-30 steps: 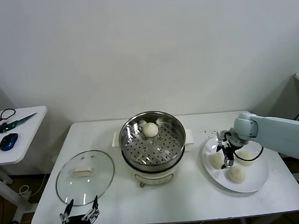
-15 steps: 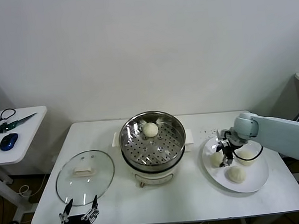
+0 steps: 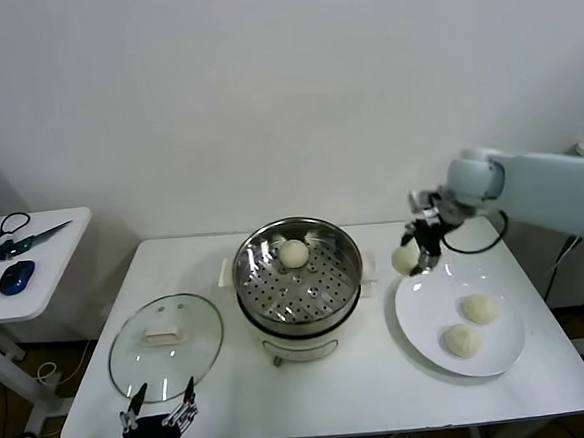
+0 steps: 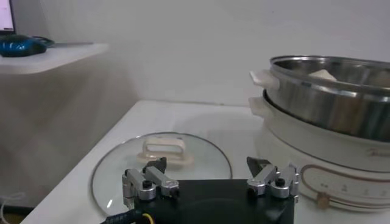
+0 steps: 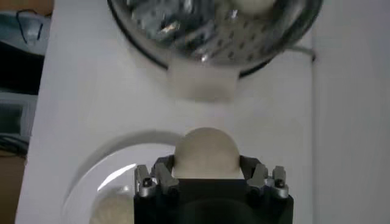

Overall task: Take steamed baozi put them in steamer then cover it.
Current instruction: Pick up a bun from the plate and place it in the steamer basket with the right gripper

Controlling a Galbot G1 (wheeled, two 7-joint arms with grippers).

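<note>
My right gripper [image 3: 416, 257] is shut on a pale baozi [image 3: 405, 259] and holds it in the air between the white plate [image 3: 429, 315] and the steamer [image 3: 298, 276]. In the right wrist view the baozi [image 5: 206, 152] sits between the fingers, above the plate's edge. One baozi [image 3: 293, 253] lies on the steamer's perforated tray at the back. Two more baozi [image 3: 479, 308] [image 3: 461, 340] lie on the plate. The glass cover [image 3: 167, 345] lies flat on the table left of the steamer. My left gripper [image 3: 159, 417] is open and empty at the table's front edge, by the cover [image 4: 162, 159].
The white table's [image 3: 334, 391] right edge lies just past the plate. A side table [image 3: 29, 262] at the far left carries a blue mouse, scissors and a green-handled knife. The steamer's side handle [image 3: 369, 267] sticks out toward the plate.
My right gripper has closed on a baozi on the plate and lifted it up and toward the steamer. Two baozi are left on the plate. The left arm has stayed put.
</note>
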